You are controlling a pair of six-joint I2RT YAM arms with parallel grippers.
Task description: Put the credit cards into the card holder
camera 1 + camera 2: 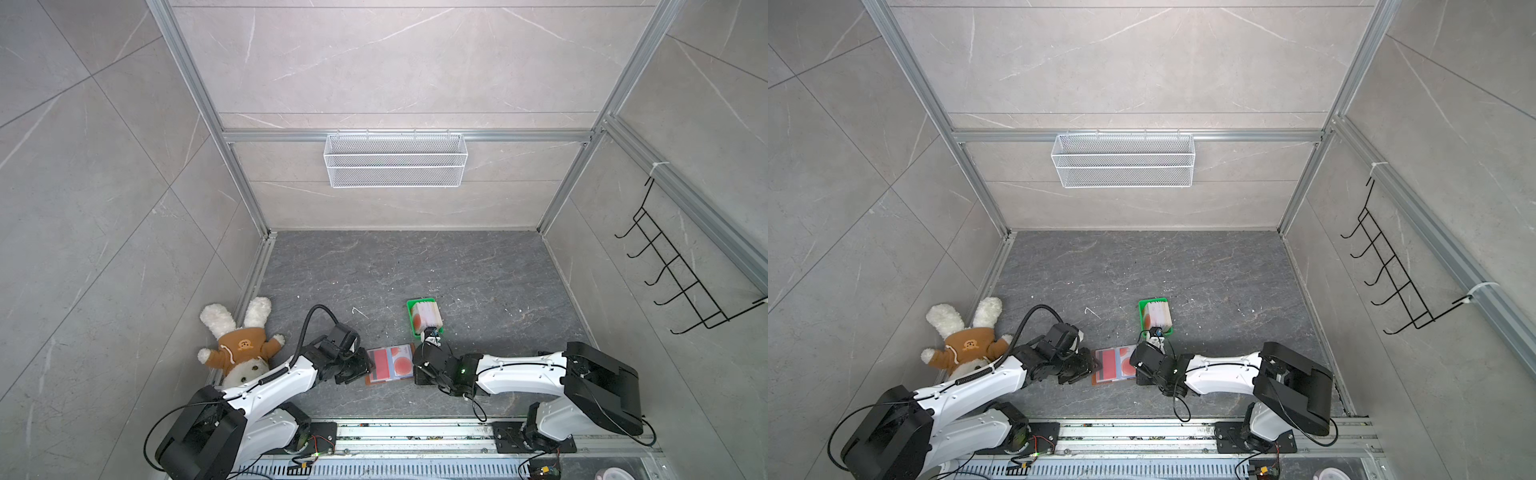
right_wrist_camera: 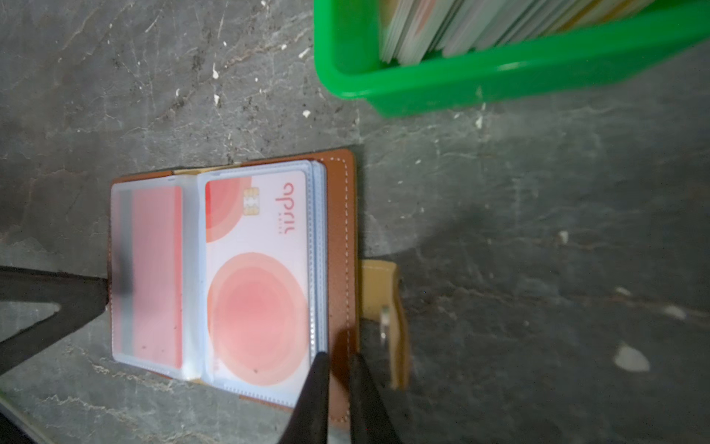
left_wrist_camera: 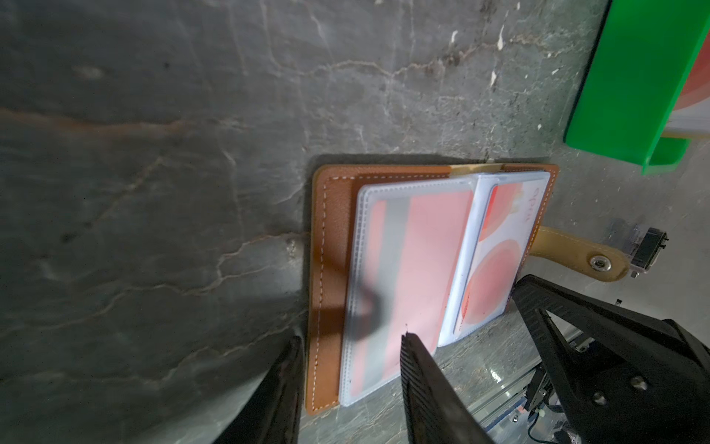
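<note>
In both top views the wallet (image 1: 390,363) (image 1: 1115,365) lies open, cards (image 1: 426,316) in the green tray (image 1: 409,316) at its one o'clock. Left wrist: my left gripper (image 3: 347,340) straddles its edge, jaws apart. Right wrist: my right gripper (image 2: 338,359), nearly closed, over its cover.

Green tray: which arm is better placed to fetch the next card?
Right, probably: the tray sits just beyond the right gripper, on its side of the wallet; the left gripper is across the wallet.
</note>
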